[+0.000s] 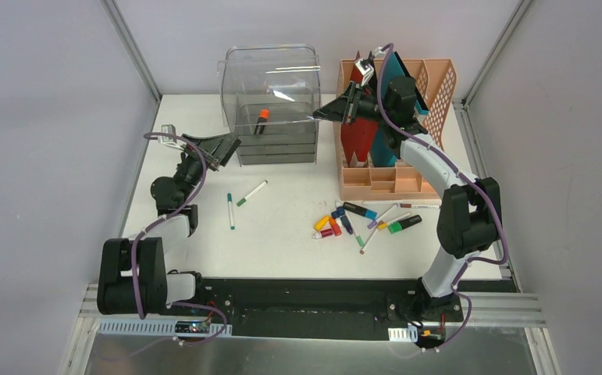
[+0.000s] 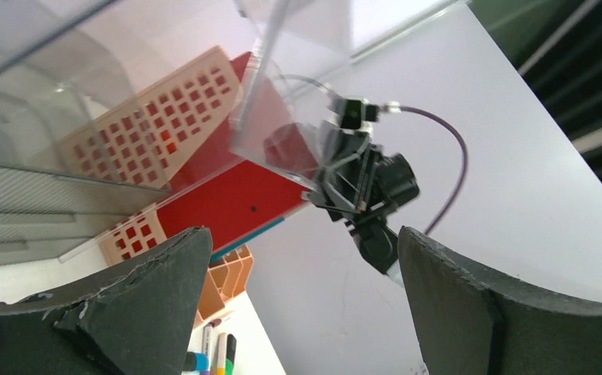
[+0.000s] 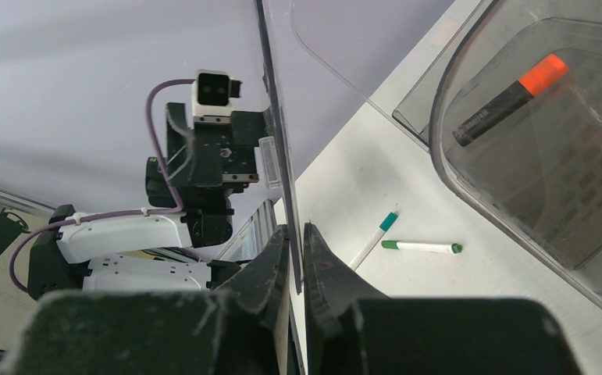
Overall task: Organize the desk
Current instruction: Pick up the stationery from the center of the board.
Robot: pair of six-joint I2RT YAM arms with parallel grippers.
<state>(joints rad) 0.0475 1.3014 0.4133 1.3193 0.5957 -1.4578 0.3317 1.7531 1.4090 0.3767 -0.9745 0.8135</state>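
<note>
The white desk (image 1: 282, 242) carries a clear plastic drawer box (image 1: 270, 141) with its clear lid (image 1: 282, 78) raised. My right gripper (image 1: 330, 112) is shut on the lid's thin edge (image 3: 278, 117), with both fingers (image 3: 325, 266) pinching it. An orange-capped black marker (image 1: 261, 121) lies inside the top tray (image 3: 508, 98). My left gripper (image 1: 226, 148) stands open and empty just left of the box. In the left wrist view its jaws (image 2: 301, 234) stand wide, and the right gripper (image 2: 360, 180) shows beyond them holding the lid (image 2: 282, 117).
A peach file rack (image 1: 430, 86) with a red folder (image 1: 357, 137) stands right of the box. Two green markers (image 1: 251, 193) (image 1: 230, 211) lie in front of the box. Several loose markers (image 1: 360, 223) cluster before the rack.
</note>
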